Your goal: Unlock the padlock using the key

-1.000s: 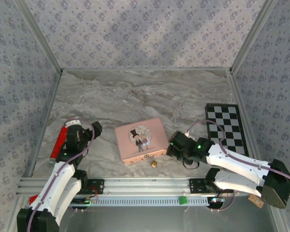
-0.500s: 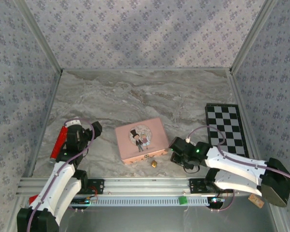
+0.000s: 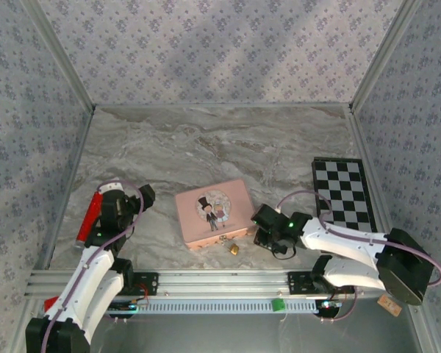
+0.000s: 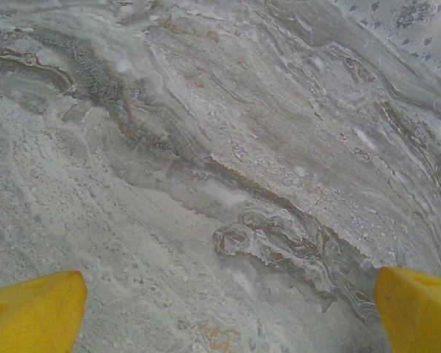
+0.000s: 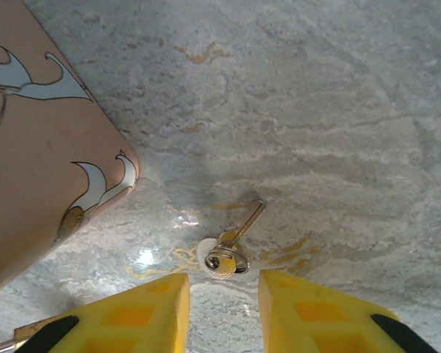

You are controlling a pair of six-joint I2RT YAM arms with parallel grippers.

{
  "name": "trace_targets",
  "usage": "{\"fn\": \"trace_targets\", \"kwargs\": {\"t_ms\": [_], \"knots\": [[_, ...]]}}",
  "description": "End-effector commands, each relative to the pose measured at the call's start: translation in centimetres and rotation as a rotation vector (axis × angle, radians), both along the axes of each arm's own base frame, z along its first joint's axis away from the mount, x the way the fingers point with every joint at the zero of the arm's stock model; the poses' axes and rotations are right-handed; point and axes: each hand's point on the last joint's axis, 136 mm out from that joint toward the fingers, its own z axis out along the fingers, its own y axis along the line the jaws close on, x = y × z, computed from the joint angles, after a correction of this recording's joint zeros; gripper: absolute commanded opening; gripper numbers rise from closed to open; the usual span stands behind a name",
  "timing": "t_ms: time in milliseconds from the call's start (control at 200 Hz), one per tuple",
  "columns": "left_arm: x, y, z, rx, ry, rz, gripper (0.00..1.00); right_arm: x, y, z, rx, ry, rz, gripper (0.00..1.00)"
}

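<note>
Right hand (image 5: 224, 294): your fingers stand a narrow gap apart, clamped on nothing.
Key (image 5: 231, 239): flat on the surface (image 5: 338, 110), just ahead of that gap; ring end nearest the fingertips, blade pointing away and to the right.
Pink tin (image 5: 37, 140): its rounded corner lies ahead-left of the hand, near the key but not touching it.
Padlock (image 3: 234, 249): at the tin's near edge, left of your right hand.
Open room: bare surface ahead and right of the key.
Left hand (image 4: 228, 316): fingers wide apart over bare surface.
</note>
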Motion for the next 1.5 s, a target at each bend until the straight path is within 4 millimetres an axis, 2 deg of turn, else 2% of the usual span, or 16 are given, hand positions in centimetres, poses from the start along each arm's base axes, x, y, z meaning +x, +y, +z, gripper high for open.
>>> {"fn": "trace_targets", "kwargs": {"t_ms": [0, 295, 580, 790, 954, 1134, 1239, 1499], "knots": [[0.2, 0.2, 0.7, 0.007, -0.025, 0.011, 1.0, 0.2, -0.1, 0.4, -0.034, 0.007, 0.014, 0.29], [0.2, 0.2, 0.7, 0.007, -0.026, 0.012, 1.0, 0.4, -0.3, -0.1, -0.096, 0.028, 0.029, 0.25], [0.2, 0.2, 0.7, 0.006, -0.027, 0.012, 1.0, 0.4, -0.9, -0.4, -0.153, 0.052, 0.023, 0.29], [0.2, 0.2, 0.7, 0.006, -0.026, 0.011, 1.0, 0.7, -1.0, -0.6, -0.17, 0.048, 0.025, 0.23], [0.2, 0.2, 0.6, 0.005, -0.025, 0.012, 1.0, 1.1, -0.2, -0.4, -0.155, 0.039, 0.062, 0.19], [0.3, 0.2, 0.5, 0.006, -0.021, 0.01, 1.0, 1.1, -1.5, 0.6, -0.246, 0.028, 0.057, 0.17], [0.3, 0.1, 0.6, 0.004, -0.022, 0.009, 1.0, 1.0, -1.9, 0.8, -0.241, 0.012, 0.045, 0.17], [0.3, 0.1, 0.6, 0.004, -0.022, 0.009, 1.0, 1.0, -0.4, 1.1, -0.175, -0.021, 0.081, 0.2]]}}
